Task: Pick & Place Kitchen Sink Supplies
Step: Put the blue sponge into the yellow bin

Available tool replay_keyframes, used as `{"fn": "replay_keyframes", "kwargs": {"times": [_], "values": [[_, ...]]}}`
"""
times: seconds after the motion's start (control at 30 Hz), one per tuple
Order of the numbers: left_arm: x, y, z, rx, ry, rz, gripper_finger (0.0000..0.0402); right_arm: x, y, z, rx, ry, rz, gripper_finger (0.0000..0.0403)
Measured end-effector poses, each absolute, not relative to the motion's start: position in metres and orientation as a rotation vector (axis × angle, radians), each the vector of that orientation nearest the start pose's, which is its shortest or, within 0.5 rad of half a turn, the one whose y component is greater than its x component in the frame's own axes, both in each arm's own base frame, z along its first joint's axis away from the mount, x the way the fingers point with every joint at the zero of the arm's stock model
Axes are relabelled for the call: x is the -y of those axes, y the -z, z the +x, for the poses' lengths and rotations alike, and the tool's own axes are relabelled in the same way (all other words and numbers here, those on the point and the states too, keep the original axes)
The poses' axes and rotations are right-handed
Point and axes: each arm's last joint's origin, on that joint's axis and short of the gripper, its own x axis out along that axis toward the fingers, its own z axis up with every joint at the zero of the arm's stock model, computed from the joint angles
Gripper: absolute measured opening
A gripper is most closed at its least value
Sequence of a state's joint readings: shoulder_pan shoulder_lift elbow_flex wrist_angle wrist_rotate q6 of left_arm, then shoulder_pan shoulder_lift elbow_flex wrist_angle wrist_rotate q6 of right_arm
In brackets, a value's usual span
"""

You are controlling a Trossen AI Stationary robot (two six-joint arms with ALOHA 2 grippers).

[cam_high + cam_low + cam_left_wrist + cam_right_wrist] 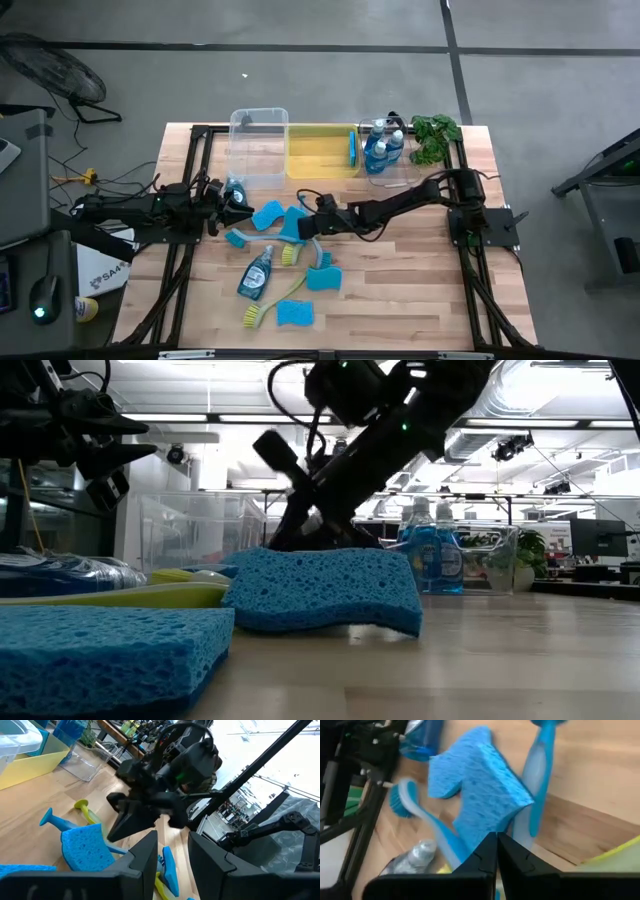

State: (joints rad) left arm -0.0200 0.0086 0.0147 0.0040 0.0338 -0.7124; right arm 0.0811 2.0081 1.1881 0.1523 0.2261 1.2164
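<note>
Right now the right pincer [305,228] reaches low over the middle of the bench [420,300], its fingers drawn nearly together just above a blue sponge [480,795] and apparently holding nothing yet. That sponge lies beside a blue dish brush [540,780], so the narrow stance probably serves to slip in between the crowded items.

The left pincer [240,208] hovers near the left edge of the pile, fingers a little apart and empty, pointed at its partner, likely waiting its turn.

Most supplies are still loose on the bench: a soap bottle [255,275] on its side, a yellow-green brush [262,310], and further sponges [294,314] toward the front.

At the back stand three bins in a row, which explains the sorting logic. The yellow bin [320,160] already has one blue item along its right wall, the right-hand clear bin [400,175] holds upright soap bottles [380,150], and the left clear bin [258,150] looks empty. A leafy plant [435,135] sits at the far right corner, right beside the right-hand clear bin.
</note>
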Motion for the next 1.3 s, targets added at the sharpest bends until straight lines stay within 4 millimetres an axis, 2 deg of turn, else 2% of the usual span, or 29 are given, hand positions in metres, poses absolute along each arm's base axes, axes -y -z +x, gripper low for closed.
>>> {"fn": "replay_keyframes", "kwargs": {"times": [0.33, 0.43, 0.6, 0.7, 0.87, 1.07, 1.3], "values": [[0.003, -0.168, 0.097, -0.010, 0.055, -0.712, 0.0105, -0.021, -0.192, 0.399, -0.462, 0.549, 0.950, 0.0001], [0.003, -0.168, 0.097, -0.009, 0.055, -0.712, 0.0105, -0.021, -0.196, 0.396, -0.474, 0.544, 0.950, 0.0001], [0.003, -0.168, 0.097, -0.009, 0.055, -0.712, 0.0105, -0.029, -0.192, 0.393, -0.547, 0.538, 0.993, 0.0007], [0.003, -0.168, 0.097, -0.009, 0.055, -0.712, 0.0105, -0.036, -0.190, 0.391, -0.626, 0.462, 1.016, 0.0019], [0.003, -0.168, 0.097, -0.010, 0.055, -0.712, 0.0105, -0.056, -0.188, 0.387, -0.768, 0.324, 1.034, 0.0051], [0.003, -0.168, 0.097, -0.010, 0.055, -0.712, 0.0105, -0.077, -0.183, 0.377, -0.961, 0.186, 1.010, 0.0113], [0.003, -0.168, 0.097, -0.009, 0.055, -0.712, 0.0105, -0.091, -0.193, 0.362, -1.076, 0.025, 0.895, 0.0195]]}}
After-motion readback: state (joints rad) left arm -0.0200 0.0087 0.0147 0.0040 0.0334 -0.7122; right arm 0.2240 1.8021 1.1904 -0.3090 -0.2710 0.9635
